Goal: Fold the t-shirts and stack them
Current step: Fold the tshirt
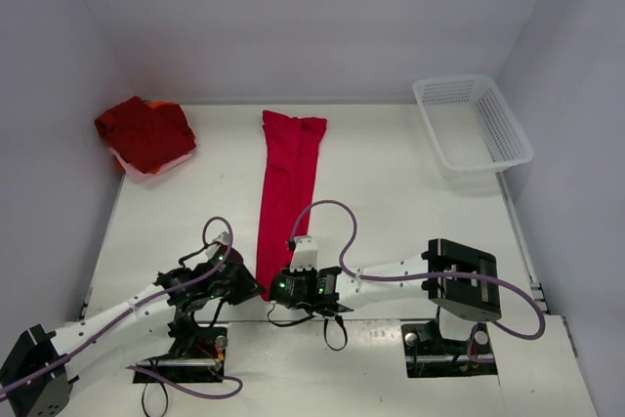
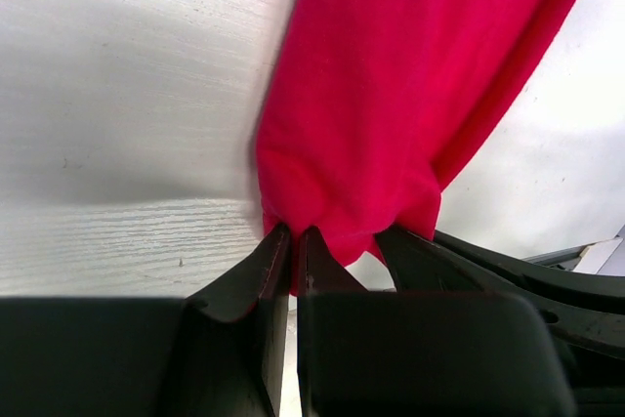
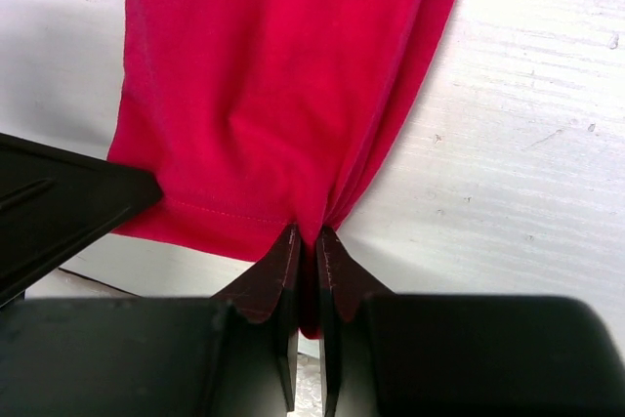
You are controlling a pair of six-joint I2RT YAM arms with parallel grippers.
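A bright red t-shirt (image 1: 287,187) lies as a long narrow strip down the middle of the table, its near end at the arms. My left gripper (image 1: 256,287) is shut on the near left corner of that t-shirt (image 2: 391,95), cloth pinched between its fingertips (image 2: 273,251). At the near right corner my right gripper (image 1: 289,283) is shut on the hem of the t-shirt (image 3: 264,95), which bunches between its fingertips (image 3: 332,256). A folded pile of darker red t-shirts (image 1: 145,134) rests at the far left.
A white mesh basket (image 1: 473,122) stands at the far right corner. White walls close the table on the left, back and right. The two wrists sit close together at the near edge, cables looping over them.
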